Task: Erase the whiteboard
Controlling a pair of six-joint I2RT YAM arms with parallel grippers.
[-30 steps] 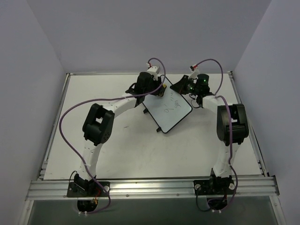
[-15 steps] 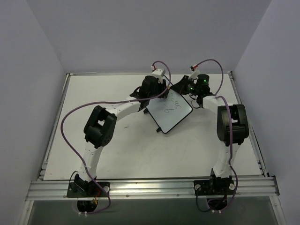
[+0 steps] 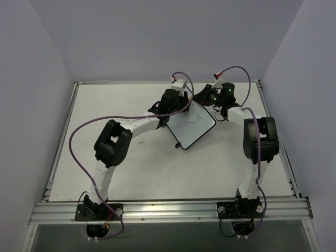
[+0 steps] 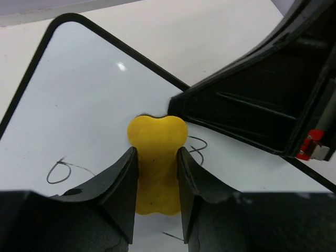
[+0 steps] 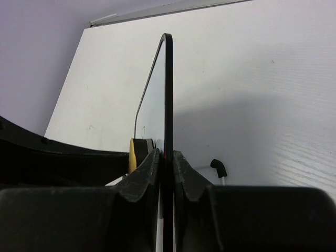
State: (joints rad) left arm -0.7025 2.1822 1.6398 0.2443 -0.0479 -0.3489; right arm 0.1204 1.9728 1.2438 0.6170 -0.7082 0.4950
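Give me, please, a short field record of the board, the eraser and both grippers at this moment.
whiteboard: dark scribbles on its face
eraser: yellow, tip against the board face
left gripper: shut on the eraser
right gripper: shut on the whiteboard's edge

whiteboard (image 3: 193,126) far corner: in plain view beyond the eraser
scribbles (image 3: 191,116): too small to read from above
yellow eraser (image 4: 156,157) lower end: buried between left gripper's jaws
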